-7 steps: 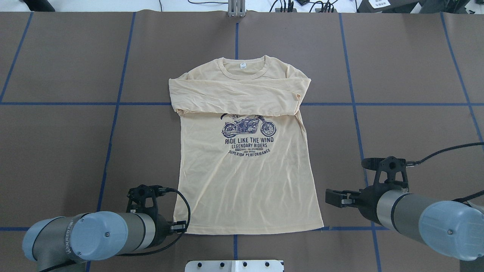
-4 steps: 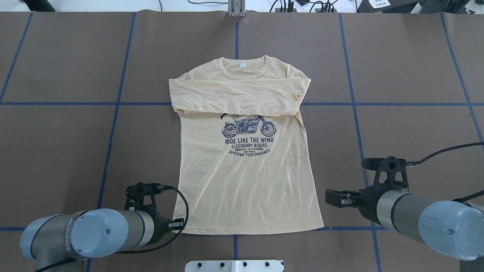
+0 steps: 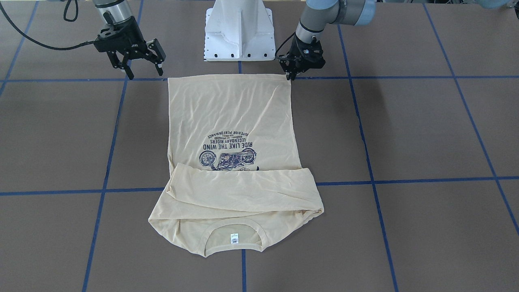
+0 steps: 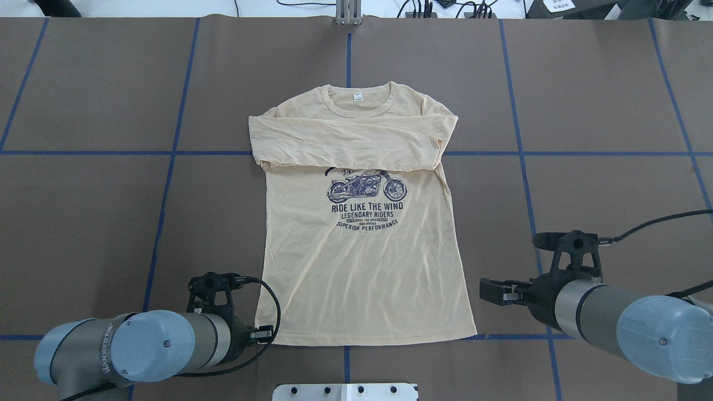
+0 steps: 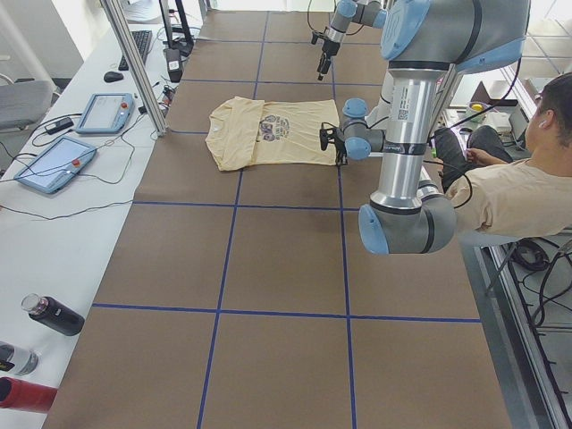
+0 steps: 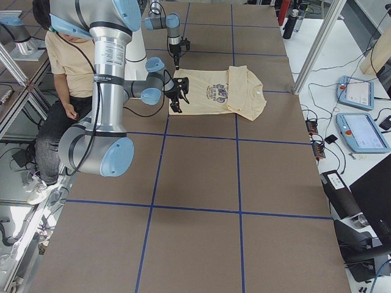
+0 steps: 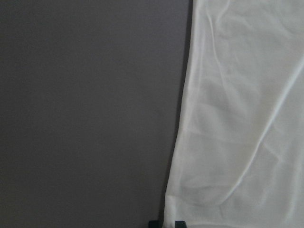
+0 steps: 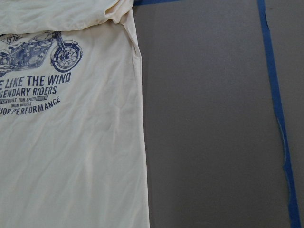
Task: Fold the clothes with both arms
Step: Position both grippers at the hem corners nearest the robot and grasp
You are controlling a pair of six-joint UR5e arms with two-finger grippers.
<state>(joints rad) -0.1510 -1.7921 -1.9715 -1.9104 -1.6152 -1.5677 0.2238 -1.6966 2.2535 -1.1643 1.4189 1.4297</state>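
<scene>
The cream shirt lies flat, print up, neck at the far side, both sleeves folded across the chest. It also shows in the front view. My left gripper sits at the near left hem corner with its jaws nearly together on the hem edge. In the left wrist view two fingertips straddle the shirt's edge. My right gripper is open and empty, just off the right hem corner, not touching the cloth. The right wrist view shows the shirt's side with part of the print, and mat with blue tape.
The white pedestal base stands just behind the hem. Blue tape lines cross the brown mat. A seated operator is beside the robot. Tablets and bottles lie on the side bench.
My left gripper shifted slightly up and left along the hem corner, then came back to where it was. The right arm and the shirt have not visibly moved.
</scene>
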